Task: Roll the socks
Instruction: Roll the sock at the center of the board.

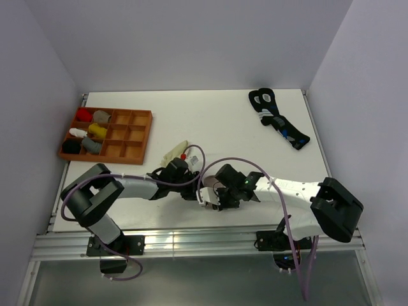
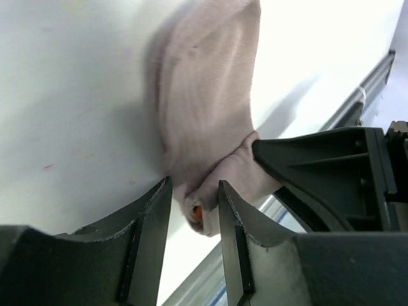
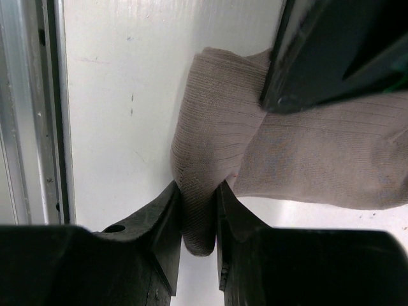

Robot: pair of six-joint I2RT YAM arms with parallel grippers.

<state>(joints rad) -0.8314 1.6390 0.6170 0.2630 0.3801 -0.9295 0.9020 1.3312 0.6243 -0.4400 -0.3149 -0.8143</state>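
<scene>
Taupe sock (image 3: 306, 159) lies flat on the white table (image 1: 210, 127), near the front edge at centre, with both arms crowded over it. The right gripper (image 3: 199, 186) is clamped on a bunched fold at the sock's end, fabric squeezed tight between its 2 fingers. The left gripper (image 2: 194, 185) stands parted, straddling another fold that shows an orange-red spot, and is not visibly squeezing it. The 2 grippers are very close, each showing in the other's wrist view. The cream sock (image 1: 174, 152) pokes out just behind the left gripper. Far left, a wooden tray (image 1: 143, 137) holds small sock bundles (image 1: 89, 131). Black socks (image 1: 278, 119) lie well apart at the far right.
</scene>
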